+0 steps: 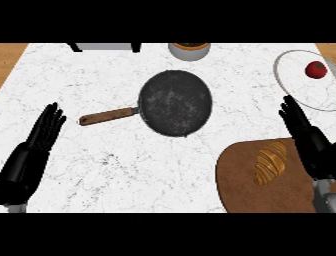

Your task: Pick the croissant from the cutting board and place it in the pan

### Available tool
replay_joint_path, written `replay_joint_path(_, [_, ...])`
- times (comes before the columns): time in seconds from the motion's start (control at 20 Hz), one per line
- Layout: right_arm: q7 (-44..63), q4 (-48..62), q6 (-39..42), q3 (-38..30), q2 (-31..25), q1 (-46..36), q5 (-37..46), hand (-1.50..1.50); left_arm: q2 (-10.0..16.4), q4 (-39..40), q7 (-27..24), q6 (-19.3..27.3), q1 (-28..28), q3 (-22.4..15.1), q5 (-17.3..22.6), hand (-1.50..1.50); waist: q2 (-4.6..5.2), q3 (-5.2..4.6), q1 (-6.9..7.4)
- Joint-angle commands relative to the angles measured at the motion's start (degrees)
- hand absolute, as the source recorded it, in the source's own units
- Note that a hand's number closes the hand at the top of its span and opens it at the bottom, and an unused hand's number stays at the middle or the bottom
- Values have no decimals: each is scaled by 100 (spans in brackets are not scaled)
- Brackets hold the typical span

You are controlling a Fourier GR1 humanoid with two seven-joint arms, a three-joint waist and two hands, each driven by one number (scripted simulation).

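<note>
White marbled worktop (112,165), spanning the whole view. Brown cutting board (237,190), at 5 o'clock on the worktop, cut off by the lower edge. Black pan (175,103), at the centre, wooden handle (108,116) pointing towards 8 o'clock. Clear glass plate (304,95), at 2 o'clock, well apart from the pan. Left hand (34,150), at 8 o'clock, open, fingers straight and pointing towards 12 o'clock, near the handle's end but apart from it. Right hand (315,145), at 4 o'clock over the board's right side, likewise open with straight fingers, holding nothing. Croissant (271,162), lying on the cutting board just beside the right hand, at its 9 o'clock, well apart from the pan. Pale round pot (189,50), at 12 o'clock by the far edge. Red tomato (316,69), on the glass plate.
</note>
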Motion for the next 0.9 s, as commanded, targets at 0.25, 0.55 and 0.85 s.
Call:
replay_joint_path(0.25, [-68,-89,-3086,-2135,498,-168,136,-150,557,662,631,673,369,241,-766,0,125,47,-370])
replay_joint_path(0.55, [1150,43,-5114,-2190,1203,1263,813,-150,407,670,828,709,690,-29,-802,0,90,-12,-496])
replay_joint_path(0.85, [2563,-482,-5155,-931,668,2729,2219,-150,364,498,1175,707,364,-224,-948,0,168,-27,-191])
